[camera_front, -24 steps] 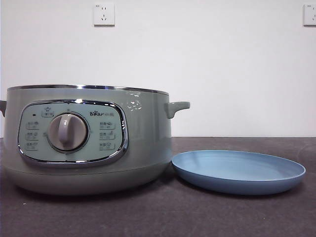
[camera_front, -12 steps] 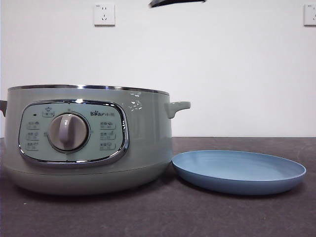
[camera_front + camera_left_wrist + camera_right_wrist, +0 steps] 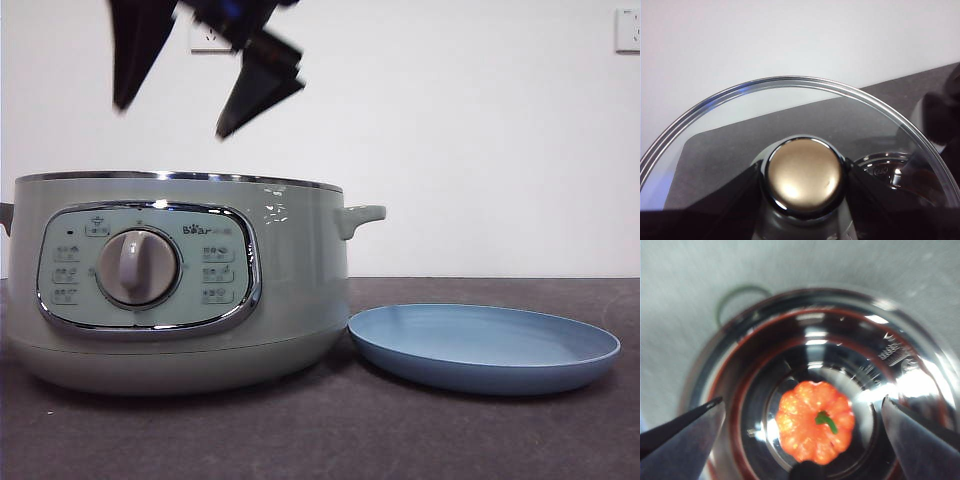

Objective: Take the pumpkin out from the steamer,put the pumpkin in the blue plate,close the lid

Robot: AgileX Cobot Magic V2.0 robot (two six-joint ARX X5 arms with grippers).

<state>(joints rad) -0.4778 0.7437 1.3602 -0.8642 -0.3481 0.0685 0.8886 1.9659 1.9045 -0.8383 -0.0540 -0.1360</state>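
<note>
Ribbed orange pumpkin in shiny steamer – R gripper spread above

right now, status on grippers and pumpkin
Left gripper shut on glass lid's knob, off the pot. Right gripper open, above sage-green steamer. Small orange pumpkin inside, unobstructed.

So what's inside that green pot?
Looking down from the right pincer, open above the steamer, the pumpkin sits on its shiny bottom. From the front, the pot's wall hides it. The left pincer holds the lid.
</note>
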